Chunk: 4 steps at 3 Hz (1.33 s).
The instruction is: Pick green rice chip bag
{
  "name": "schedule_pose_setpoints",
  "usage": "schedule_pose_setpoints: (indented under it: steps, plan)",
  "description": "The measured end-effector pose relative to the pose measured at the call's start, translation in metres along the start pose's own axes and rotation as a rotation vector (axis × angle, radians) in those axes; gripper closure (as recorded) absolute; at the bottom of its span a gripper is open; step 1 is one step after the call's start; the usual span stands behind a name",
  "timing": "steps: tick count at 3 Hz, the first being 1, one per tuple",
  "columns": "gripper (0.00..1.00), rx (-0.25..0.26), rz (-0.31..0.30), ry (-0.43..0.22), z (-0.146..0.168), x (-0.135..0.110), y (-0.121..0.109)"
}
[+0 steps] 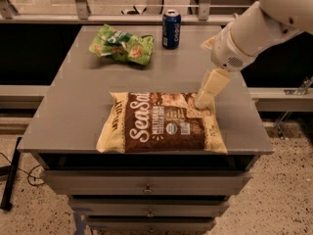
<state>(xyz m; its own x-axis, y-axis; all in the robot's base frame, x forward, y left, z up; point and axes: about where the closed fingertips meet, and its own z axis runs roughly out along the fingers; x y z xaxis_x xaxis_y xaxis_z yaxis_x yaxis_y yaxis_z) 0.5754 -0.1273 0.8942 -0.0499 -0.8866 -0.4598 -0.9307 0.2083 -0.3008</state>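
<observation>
- We locate the green rice chip bag [122,44] at the far left of the table top [73,106], lying flat and crumpled. It is bright green and glossy, with white lettering and pictures of round tan chips.
- A dark blue soda can [171,22] stands upright to the bag's right, near it but not touching.
- We see bare grey surface to the left of the green bag and between it and the large brown-and-yellow "Sea Salt" bag [161,124], which lies along the near edge.
- The gripper [203,103] hangs from the white arm [254,28] over the brown bag's far right corner, well apart from the green bag. It is wide open.
- The table top is smooth, matte and rectangular, and drawers [146,182] with small knobs sit beneath it.
</observation>
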Motion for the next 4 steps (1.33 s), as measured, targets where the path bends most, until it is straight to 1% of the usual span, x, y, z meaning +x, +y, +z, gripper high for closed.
schedule_pose_setpoints:
  steps: [1, 2, 3, 4]
  plan:
    - [0.0, 0.016, -0.058, -0.103, 0.042, -0.042, -0.036]
    - [0.0, 0.025, -0.097, -0.179, 0.07, -0.084, -0.059]
    - [0.0, 0.024, -0.076, -0.24, 0.09, -0.116, -0.073]
    - [0.0, 0.024, -0.076, -0.24, 0.09, -0.116, -0.073]
